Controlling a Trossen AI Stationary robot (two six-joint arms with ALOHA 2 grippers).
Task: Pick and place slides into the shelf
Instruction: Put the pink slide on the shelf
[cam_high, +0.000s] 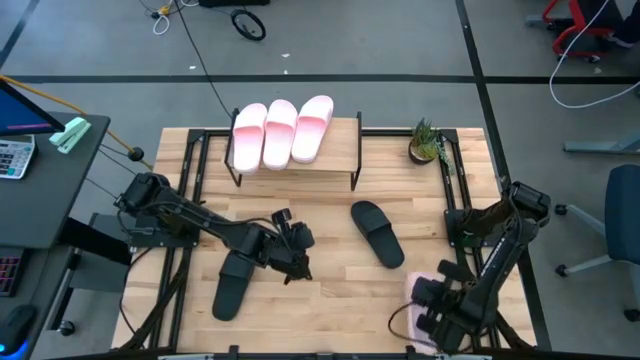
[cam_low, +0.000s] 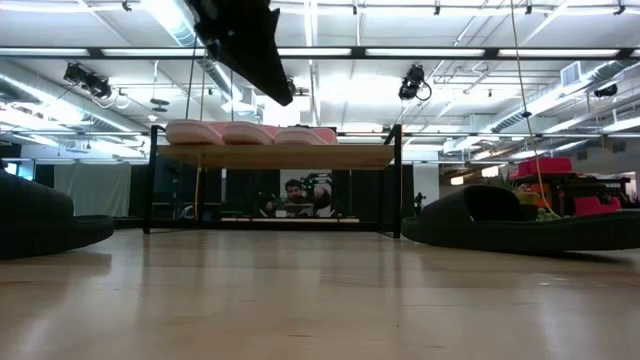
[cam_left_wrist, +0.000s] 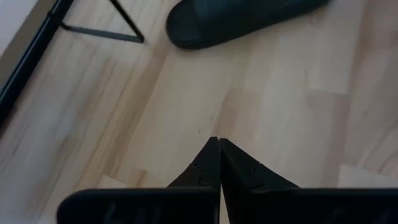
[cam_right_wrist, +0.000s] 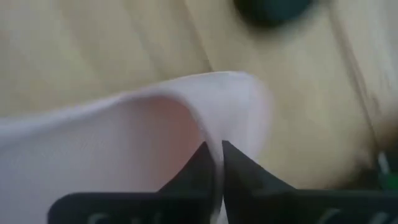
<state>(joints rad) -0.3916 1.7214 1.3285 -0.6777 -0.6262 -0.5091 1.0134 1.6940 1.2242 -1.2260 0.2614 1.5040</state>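
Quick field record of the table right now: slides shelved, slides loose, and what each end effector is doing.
on shelf: three pink slides, side by side
loose black slides: one at table centre, one beside the left arm
fourth pink slide: near table edge, at the right arm
left end effector: shut, empty, above bare wood
right end effector: shut on fourth pink slide's edge

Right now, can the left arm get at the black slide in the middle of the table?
Probably yes. The left gripper, shut and empty, hovers beside the black slide, with bare table between them.
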